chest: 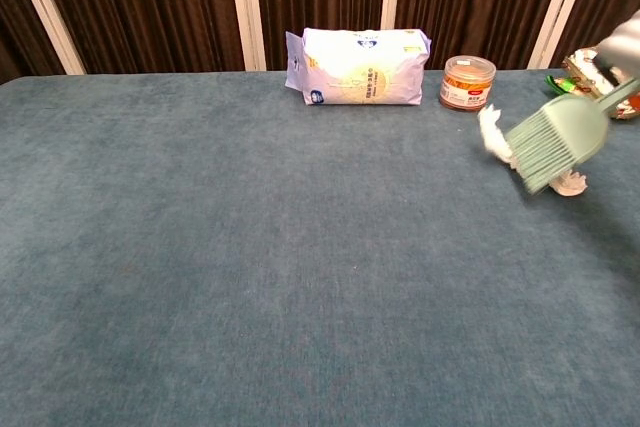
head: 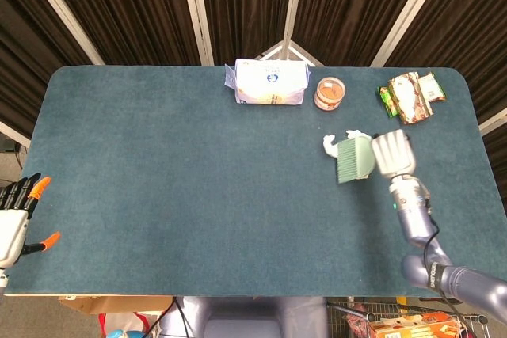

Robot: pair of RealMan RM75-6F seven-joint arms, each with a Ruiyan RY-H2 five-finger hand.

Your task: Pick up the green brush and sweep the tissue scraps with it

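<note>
At the near left corner, the left robot hand (head: 13, 223) is being kept off the bench (head: 158, 180), released, fingers apart and nothing in them. Well apart from it, on the right half, the brush (head: 356, 158) is being grasped by the right robot hand (head: 393, 153), clenched round its handle, bristles pointing down and toward the robot's left. In the chest view the brush (chest: 556, 148) is being held tilted, its bristle tips low over the blue cloth. The scraps (head: 333, 145) are lying just beside the brush head on its far-left side, one wad (chest: 493, 134) touching or nearly touching the bristles and another (chest: 571, 185) peeking out below them; whether more are hidden behind the brush cannot be told.

The sweeping step is judged to be in progress. For it to be done well, the bristle tips should be kept in light contact with the cloth, since the nap is likely to catch on hard pressure and the light scraps are likely to be flicked away by quick strokes. Short, slow strokes in one direction are called for, so that the wads are being gathered together.

Farther back, a white pack (head: 271, 83), a tin (head: 329, 93) and snack packets (head: 410, 94) are standing near the far edge.
</note>
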